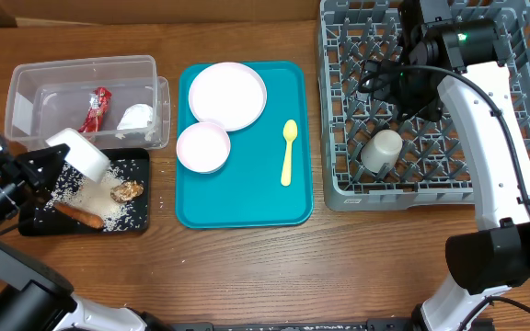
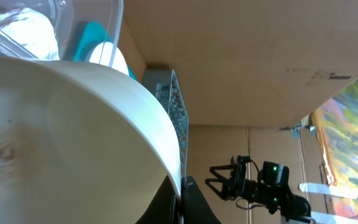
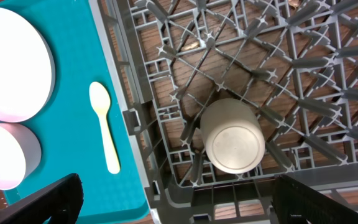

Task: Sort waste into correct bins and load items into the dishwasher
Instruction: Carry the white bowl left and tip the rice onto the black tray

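Left claw (image 1: 51,158) pinching rim of tipped bowl (image 1: 83,154), emptying rice (image 1: 110,210) onto black tray (image 1: 35,221); right claw (image 3: 179,202) gaping wide, empty, over rack (image 1: 339,55). Waste nearly sorted: one wrapper (image 1: 96,108), one napkin (image 1: 137,117) lying in tub (image 1: 81,62); one carrot (image 1: 79,215), one lump (image 1: 126,191) beside rice. One cup (image 1: 382,150) racked; one plate (image 1: 226,95), second bowl (image 1: 202,147), one spoon (image 1: 288,152) waiting on teal tray (image 1: 247,198)

Two bowls (image 1: 202,147) (image 1: 81,154), one plate (image 1: 226,95), one cup (image 1: 382,150)
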`<action>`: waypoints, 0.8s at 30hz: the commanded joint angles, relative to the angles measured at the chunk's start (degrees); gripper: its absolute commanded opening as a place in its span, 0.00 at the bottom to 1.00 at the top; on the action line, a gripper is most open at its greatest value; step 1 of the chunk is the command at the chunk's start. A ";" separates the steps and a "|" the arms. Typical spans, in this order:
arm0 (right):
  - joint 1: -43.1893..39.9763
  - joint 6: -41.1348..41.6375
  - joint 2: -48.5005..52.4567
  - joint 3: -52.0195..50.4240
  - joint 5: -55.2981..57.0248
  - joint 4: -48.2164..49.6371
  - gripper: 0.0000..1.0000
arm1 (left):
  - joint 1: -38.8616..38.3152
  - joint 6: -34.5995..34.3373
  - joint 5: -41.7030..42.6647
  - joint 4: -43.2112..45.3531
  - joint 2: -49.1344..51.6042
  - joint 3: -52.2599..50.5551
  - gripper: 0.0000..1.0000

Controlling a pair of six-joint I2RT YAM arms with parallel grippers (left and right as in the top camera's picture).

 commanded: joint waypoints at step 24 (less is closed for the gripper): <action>0.39 -0.37 -0.52 -0.13 -0.28 0.09 1.00 | 0.02 -3.06 -0.48 3.82 -1.25 -0.17 0.04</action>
